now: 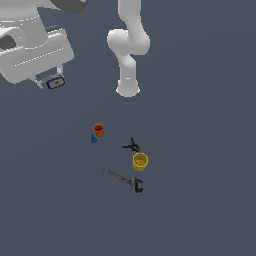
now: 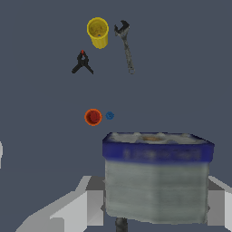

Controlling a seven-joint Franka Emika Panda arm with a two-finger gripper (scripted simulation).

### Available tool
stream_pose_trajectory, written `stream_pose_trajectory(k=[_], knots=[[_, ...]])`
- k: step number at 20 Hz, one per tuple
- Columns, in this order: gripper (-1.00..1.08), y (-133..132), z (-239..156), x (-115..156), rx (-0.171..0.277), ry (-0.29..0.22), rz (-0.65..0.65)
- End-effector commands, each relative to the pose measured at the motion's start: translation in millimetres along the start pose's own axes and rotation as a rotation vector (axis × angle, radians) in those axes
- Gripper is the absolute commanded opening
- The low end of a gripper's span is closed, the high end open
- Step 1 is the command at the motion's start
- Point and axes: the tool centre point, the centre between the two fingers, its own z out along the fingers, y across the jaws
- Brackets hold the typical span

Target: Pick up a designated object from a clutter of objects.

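The designated object (image 1: pixel 55 81) is a thick, chunky light-grey and white piece with a dark blue rim. My gripper (image 1: pixel 52 81) is shut on it and holds it high above the floor, at the exterior view's upper left. In the wrist view the piece (image 2: pixel 156 176) fills the foreground between my grey fingers (image 2: pixel 86 206). The rest of the clutter lies far below: an orange cup (image 1: pixel 98 130), a small blue bit (image 1: pixel 93 139), a black clamp (image 1: pixel 132 146), a yellow cup (image 1: pixel 140 161) and a long grey wrench (image 1: pixel 124 180).
The arm's white base (image 1: pixel 128 87) stands behind the clutter. In the wrist view the orange cup (image 2: pixel 93 117) and blue bit (image 2: pixel 109 116) sit close together, and the clamp (image 2: pixel 82 63), yellow cup (image 2: pixel 98 31) and wrench (image 2: pixel 126 45) lie beyond them.
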Motion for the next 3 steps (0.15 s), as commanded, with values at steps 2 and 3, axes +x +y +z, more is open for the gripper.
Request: stream_pose_trajectory(k=[2,3], knots=[[-1.00,2.0,-2.0,-1.7,0.000,0.000,-0.001],[-1.00,2.0,-1.8,-1.3,0.000,0.000,-0.001]])
